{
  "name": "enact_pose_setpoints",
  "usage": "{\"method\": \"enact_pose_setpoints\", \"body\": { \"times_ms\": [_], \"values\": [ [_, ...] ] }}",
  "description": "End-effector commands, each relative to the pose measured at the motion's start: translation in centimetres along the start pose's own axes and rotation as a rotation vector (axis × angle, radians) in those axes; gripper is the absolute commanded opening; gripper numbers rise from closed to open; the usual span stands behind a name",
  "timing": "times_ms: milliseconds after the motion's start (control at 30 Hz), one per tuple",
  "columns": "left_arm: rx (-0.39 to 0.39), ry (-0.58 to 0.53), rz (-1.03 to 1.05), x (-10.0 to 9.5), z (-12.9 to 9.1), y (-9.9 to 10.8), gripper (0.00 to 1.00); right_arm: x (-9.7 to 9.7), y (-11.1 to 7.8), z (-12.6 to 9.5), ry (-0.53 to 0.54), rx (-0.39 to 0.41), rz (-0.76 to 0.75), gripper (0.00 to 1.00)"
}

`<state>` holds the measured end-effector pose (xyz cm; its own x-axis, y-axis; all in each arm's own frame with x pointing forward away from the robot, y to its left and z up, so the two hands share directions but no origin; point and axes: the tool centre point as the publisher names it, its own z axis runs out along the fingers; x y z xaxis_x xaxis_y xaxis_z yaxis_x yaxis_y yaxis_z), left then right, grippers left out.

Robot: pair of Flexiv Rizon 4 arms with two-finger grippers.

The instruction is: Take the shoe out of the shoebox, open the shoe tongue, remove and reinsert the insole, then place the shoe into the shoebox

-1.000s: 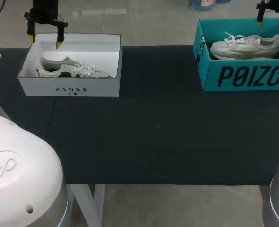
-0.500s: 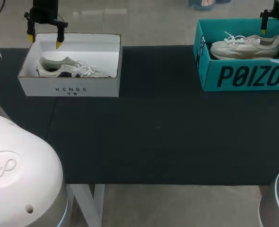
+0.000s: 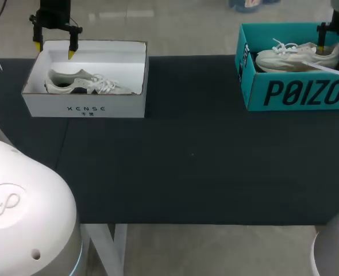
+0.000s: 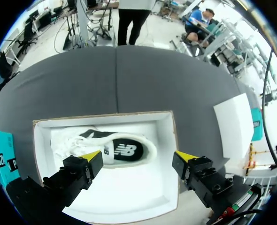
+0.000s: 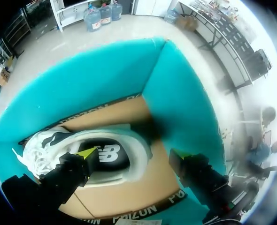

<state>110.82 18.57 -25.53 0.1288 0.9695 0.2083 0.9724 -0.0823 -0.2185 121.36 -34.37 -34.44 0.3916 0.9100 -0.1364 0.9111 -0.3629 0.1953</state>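
Hanging wide apart, the yellow-tipped fingers of the left gripper (image 4: 138, 157) hold nothing. Straight below the gap between them lies a pale grey-and-white sneaker (image 4: 115, 150), upright, its dark insole facing up at the wrist camera and its laces toward one finger. It rests on the floor of an open white cardboard shoebox (image 4: 129, 192). The other finger's tip stands over the box's side wall. Past the box stretches the dark grey cloth-covered table (image 4: 129, 75).

From the head view, this left gripper (image 3: 54, 50) hovers over the white cardboard shoebox (image 3: 83, 106) at its far rim, above the pale grey-and-white sneaker (image 3: 83, 82), not touching it.

The right gripper (image 5: 134, 154) is likewise spread, clamped on nothing. One tip sits over the mouth of a cream-white laced sneaker (image 5: 44, 150), just beside its dark insole; the other hangs past the heel, over the brown floor of an open teal cardboard shoebox (image 5: 176, 93). Whether the nearer tip touches the shoe cannot be told.

In the head view, the right gripper (image 3: 336, 43) reaches down inside the teal cardboard shoebox (image 3: 296, 92), one finger at the heel end of the cream-white laced sneaker (image 3: 296, 56). The two boxes stand well apart on the dark grey cloth-covered table (image 3: 187, 161).
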Motion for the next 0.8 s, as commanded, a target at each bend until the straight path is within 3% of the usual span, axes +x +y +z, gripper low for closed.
{"method": "enact_pose_setpoints", "body": {
  "times_ms": [33,400,700,733,800],
  "values": [
    [0.003,0.001,0.001,0.1,-0.1,0.1,1.0,-0.1,1.2,2.0,0.01,0.147,-0.002,1.0],
    [0.003,0.001,0.001,0.1,-0.1,0.1,1.0,-0.2,0.5,4.0,0.0,0.196,-0.02,0.95],
    [0.003,0.001,0.001,0.1,-0.1,0.1,1.0,0.2,0.2,5.1,-0.017,0.228,-0.049,0.75],
    [0.003,0.001,0.001,0.1,-0.1,0.1,1.0,0.2,0.1,5.2,-0.02,0.231,-0.053,0.71],
    [0.003,0.001,0.001,0.1,-0.1,0.1,1.0,0.2,0.1,5.4,-0.026,0.234,-0.056,0.45]
  ]
}}
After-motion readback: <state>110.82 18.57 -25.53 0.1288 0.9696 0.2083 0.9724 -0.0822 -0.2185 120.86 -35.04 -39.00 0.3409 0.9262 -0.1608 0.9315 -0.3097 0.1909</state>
